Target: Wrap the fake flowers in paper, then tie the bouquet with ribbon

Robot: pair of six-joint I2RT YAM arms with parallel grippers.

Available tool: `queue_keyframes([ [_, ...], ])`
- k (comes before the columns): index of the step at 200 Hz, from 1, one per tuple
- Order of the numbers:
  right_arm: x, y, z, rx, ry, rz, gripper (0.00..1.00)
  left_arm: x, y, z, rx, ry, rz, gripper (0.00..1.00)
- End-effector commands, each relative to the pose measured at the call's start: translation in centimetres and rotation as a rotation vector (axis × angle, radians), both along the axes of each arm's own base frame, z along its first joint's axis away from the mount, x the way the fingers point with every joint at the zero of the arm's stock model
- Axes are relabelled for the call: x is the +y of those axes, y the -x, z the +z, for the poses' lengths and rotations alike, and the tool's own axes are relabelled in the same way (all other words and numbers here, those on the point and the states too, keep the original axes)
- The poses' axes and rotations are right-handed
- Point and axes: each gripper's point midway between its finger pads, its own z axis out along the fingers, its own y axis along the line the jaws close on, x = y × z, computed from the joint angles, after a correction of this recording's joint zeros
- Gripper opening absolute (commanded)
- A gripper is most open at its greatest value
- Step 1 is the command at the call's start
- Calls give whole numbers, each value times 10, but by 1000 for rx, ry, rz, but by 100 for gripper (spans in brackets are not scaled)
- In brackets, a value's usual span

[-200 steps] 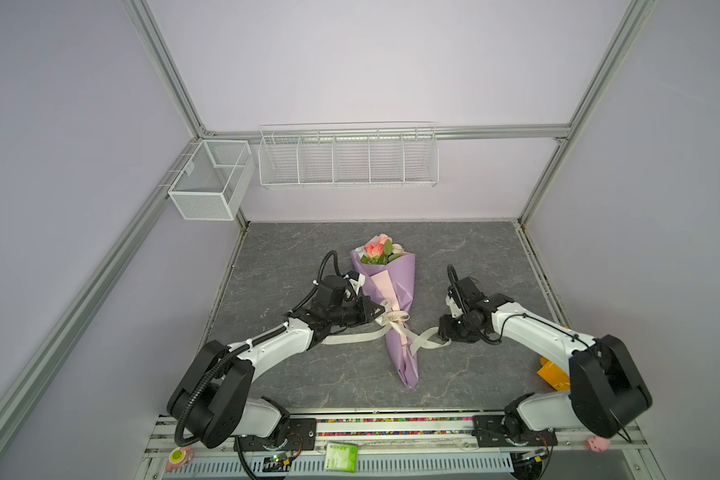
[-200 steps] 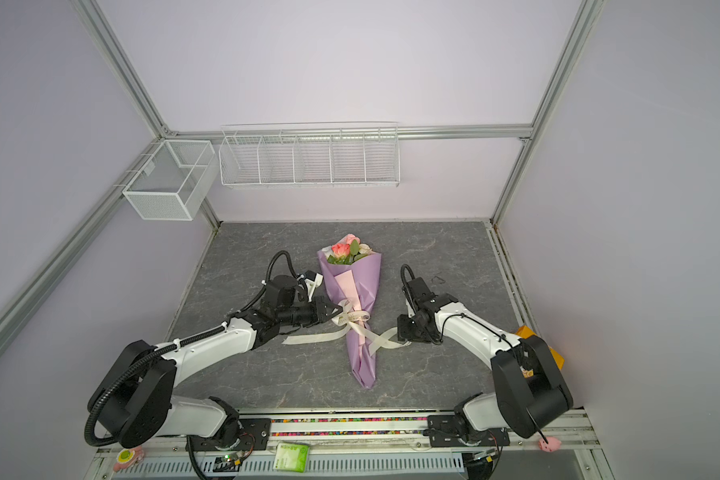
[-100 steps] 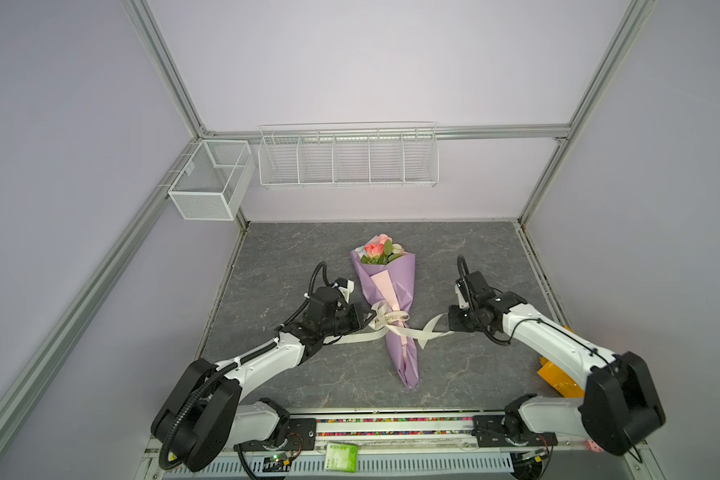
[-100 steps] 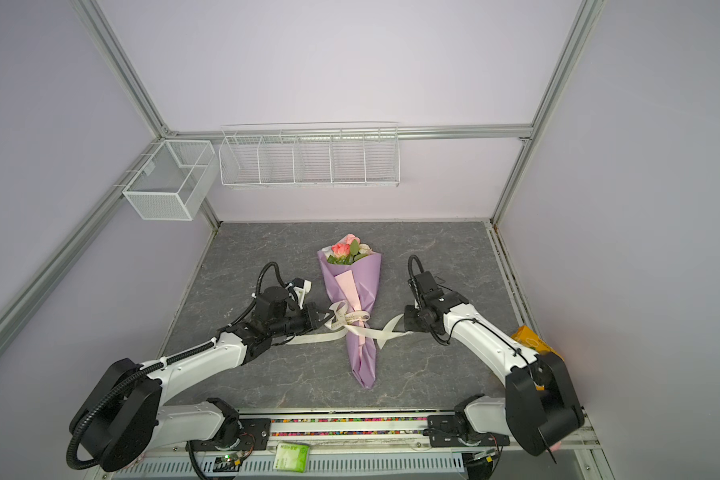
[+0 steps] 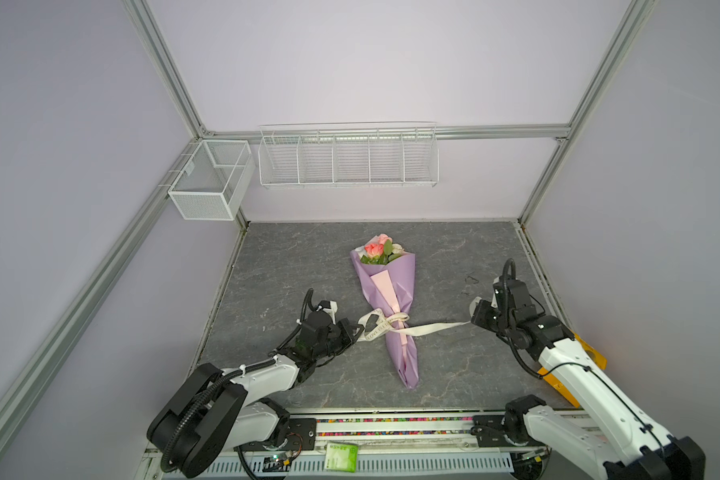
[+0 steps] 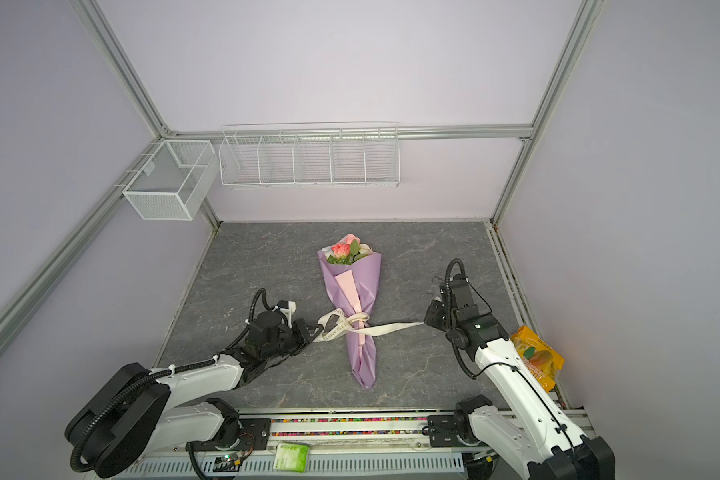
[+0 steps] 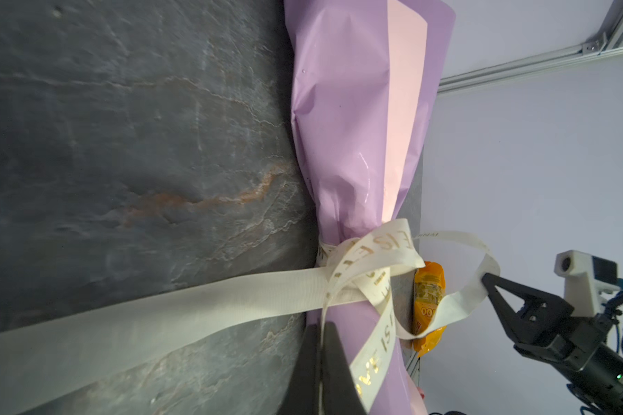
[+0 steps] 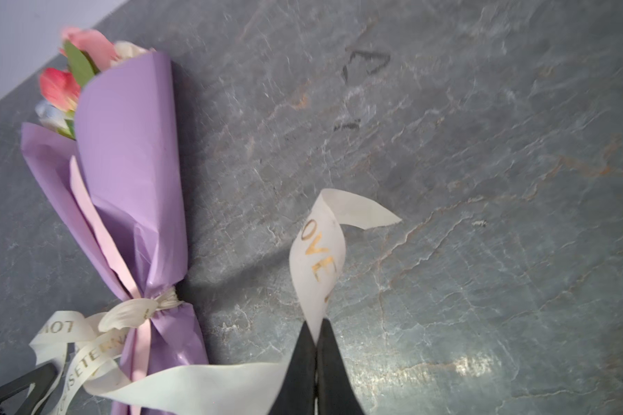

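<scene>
- Right end effector [image 8: 317, 327] — pinched together on the ribbon [image 8: 319, 258] near its free end, with the tail curling past the tips.
- Left end effector [image 7: 320, 330] is clamped on the ribbon's other strand, just beside the knot.
- The ribbon stretches between them, knotted round the narrow waist of the lilac wrap [image 5: 393, 291].
- The bouquet [image 5: 378, 249] lies flat mid-counter [image 5: 292, 266], blooms toward the back wall, between the two arms.
- An orange packet [image 6: 537, 357] sits at the counter's right edge — beside the right arm.
</scene>
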Motion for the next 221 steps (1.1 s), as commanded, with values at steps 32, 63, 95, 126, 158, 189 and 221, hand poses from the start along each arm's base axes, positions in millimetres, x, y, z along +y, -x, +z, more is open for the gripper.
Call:
queue_keyframes([
  [32,19,7,-32,120,-102,20,7,28,3,10,-31,-74,107,45],
  [63,21,4,-24,98,-109,31,7,68,5,35,-147,-245,192,60],
  [95,23,2,-18,72,-120,41,7,48,5,90,-367,-253,24,64],
  [126,27,1,-18,72,-139,52,7,-15,1,93,-377,-302,-347,56],
  [158,31,1,-15,67,-158,63,7,-69,3,76,-411,-542,-657,54],
  [189,34,0,-13,56,-179,66,7,-78,-8,55,-348,-693,-778,53],
  [221,36,-2,-11,57,-185,76,7,-80,-13,38,-327,-815,-894,53],
])
